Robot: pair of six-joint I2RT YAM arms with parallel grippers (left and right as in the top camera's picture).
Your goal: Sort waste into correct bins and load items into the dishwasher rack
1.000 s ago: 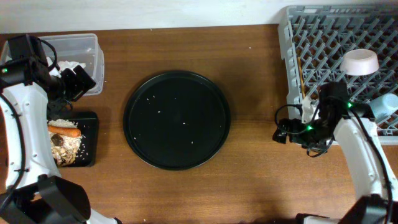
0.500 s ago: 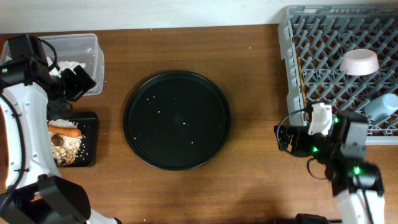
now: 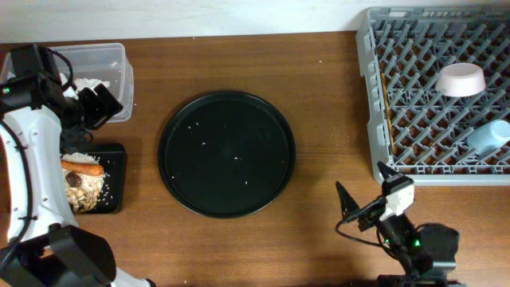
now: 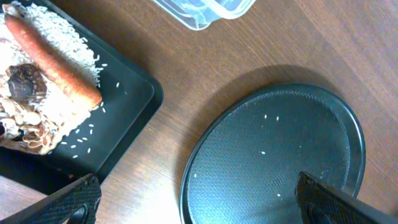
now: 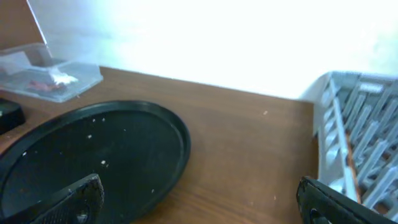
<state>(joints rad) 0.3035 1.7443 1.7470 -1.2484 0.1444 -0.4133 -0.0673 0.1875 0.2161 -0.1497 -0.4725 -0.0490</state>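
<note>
The grey dishwasher rack (image 3: 414,48) at the far right holds the pale round dish (image 3: 460,79), the light blue cup (image 3: 488,137) and the brown chopsticks (image 3: 387,104) along its left side. At the left, the flat black tray (image 3: 114,155) carries the orange carrot (image 3: 84,167), rice scraps (image 3: 97,188) and a dark lump (image 3: 73,180). White tissue (image 3: 86,84) lies in the clear box (image 3: 111,57). My left gripper (image 3: 102,105) hangs open over the box's near edge. My right gripper (image 3: 365,187) is open and empty, low above the table in front of the rack.
A large round black tray (image 3: 227,153) with a few stray rice grains fills the table's middle. The left wrist view shows the carrot (image 4: 53,62), the flat tray (image 4: 124,118) and the round tray (image 4: 280,155). In the right wrist view are the round tray (image 5: 93,155) and the rack (image 5: 354,143).
My right arm has drawn back from the rack's front left corner toward the table's near edge, its gripper staying open. The left arm has not moved.
</note>
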